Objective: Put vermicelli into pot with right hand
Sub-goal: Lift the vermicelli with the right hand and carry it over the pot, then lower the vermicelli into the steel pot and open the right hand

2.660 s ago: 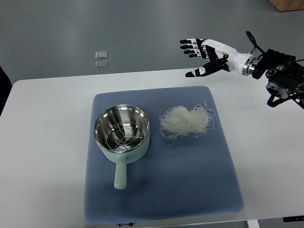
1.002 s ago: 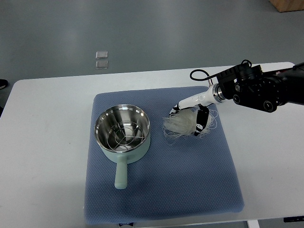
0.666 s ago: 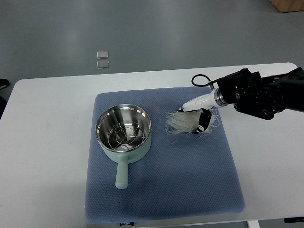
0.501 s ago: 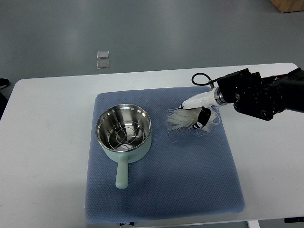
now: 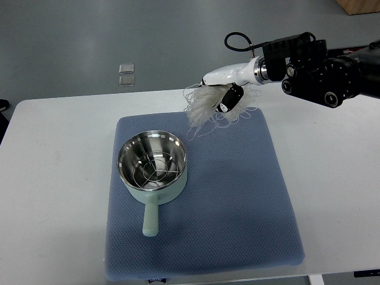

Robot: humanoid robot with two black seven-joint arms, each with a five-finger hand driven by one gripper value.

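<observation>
My right hand (image 5: 221, 95) is shut on the bundle of white vermicelli (image 5: 205, 107) and holds it in the air above the far edge of the blue mat (image 5: 237, 202). Loose strands hang down below the hand. The pale green pot (image 5: 152, 166) with a steel inside and a wire rack stands on the mat's left half, handle toward me. The hand is up and to the right of the pot, apart from it. The left arm is out of view.
The mat lies on a white table (image 5: 53, 178). Two small clear squares (image 5: 126, 74) lie on the grey floor beyond the table. The right forearm (image 5: 314, 65) reaches in from the upper right.
The right hand closed on the vermicelli on the mat, then lifted it up and toward the far left. The spot on the mat where it lay is now bare.
</observation>
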